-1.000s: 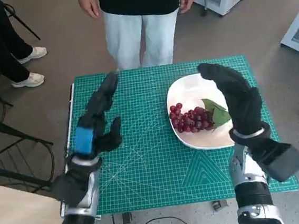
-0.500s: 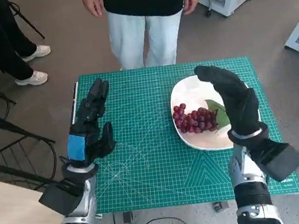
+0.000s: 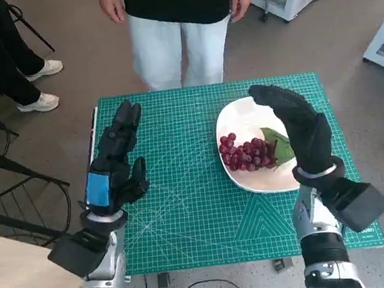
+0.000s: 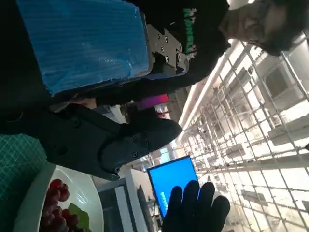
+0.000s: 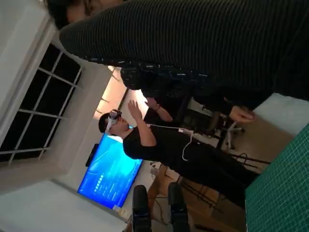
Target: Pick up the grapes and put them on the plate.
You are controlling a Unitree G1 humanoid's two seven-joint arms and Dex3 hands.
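Head view shows the bunch of dark red grapes [image 3: 246, 155] with a green leaf lying on the oval white plate [image 3: 244, 115], which sits on the right part of the green gridded cutting mat [image 3: 190, 198] covering the surface. Above the plate's right side hangs the right hand [image 3: 297, 123] in its black knitted glove, fingers stretched out toward the far edge and holding nothing; it is raised over the plate rather than touching the fruit. Well apart, over the mat's left side, the black left hand [image 3: 116, 163] with blue tape on its back is also spread with fingers apart and empty. A person in pale trousers and a dark top [image 3: 179, 29] stands just beyond the far edge of the surface, and white trainers [image 3: 36, 84] show on the floor at the upper left. From the left wrist camera, the grapes [image 4: 53, 210] and plate rim [image 4: 34, 203] appear below the extended black fingers [image 4: 120, 145].
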